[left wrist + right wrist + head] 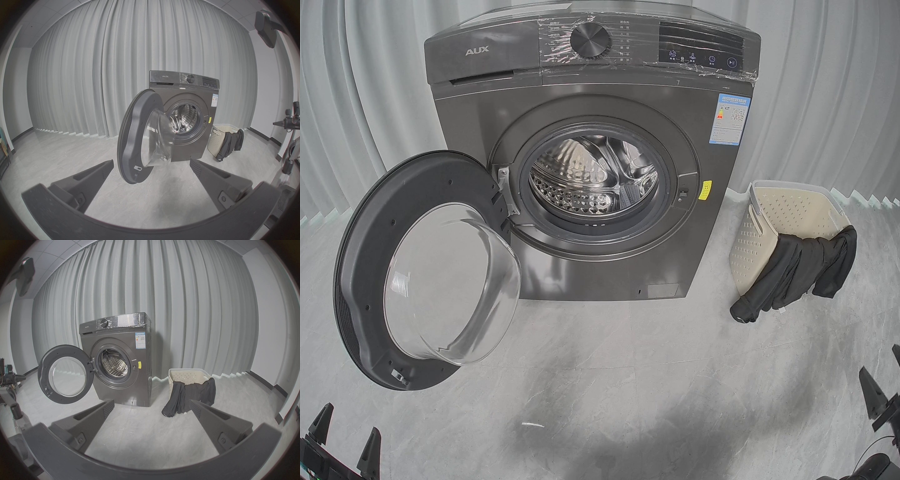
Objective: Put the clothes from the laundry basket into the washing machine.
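head view, and the washing machine (475,119) is seen across the upper centre of the frame: a boxy dark grey metal cabinet, its control panel (700,56) wrapped in crinkled clear film (556,47). the round door (362,269) is swung wide open at the left of the frame, a thick grey ring set around a bulging, bowl-shaped clear window (450,281). the drum (594,178) is exposed, shiny steel punched with rows of small holes. at the right of the frame the laundry basket (794,209) is stood near the machine: cream plastic, rectangular, its walls dotted with perforations. a dark garment (800,269), soft and creased, is draped over the basket's front rim, one end trailed down onto the pale marbled floor (625,362). the left gripper (351,419) is held at the lower left corner, its black wedge-shaped fingers spread apart. the right gripper (880,361) is held at the lower right edge, likewise spread wide. pleated pale curtains (831,94) are hung behind.
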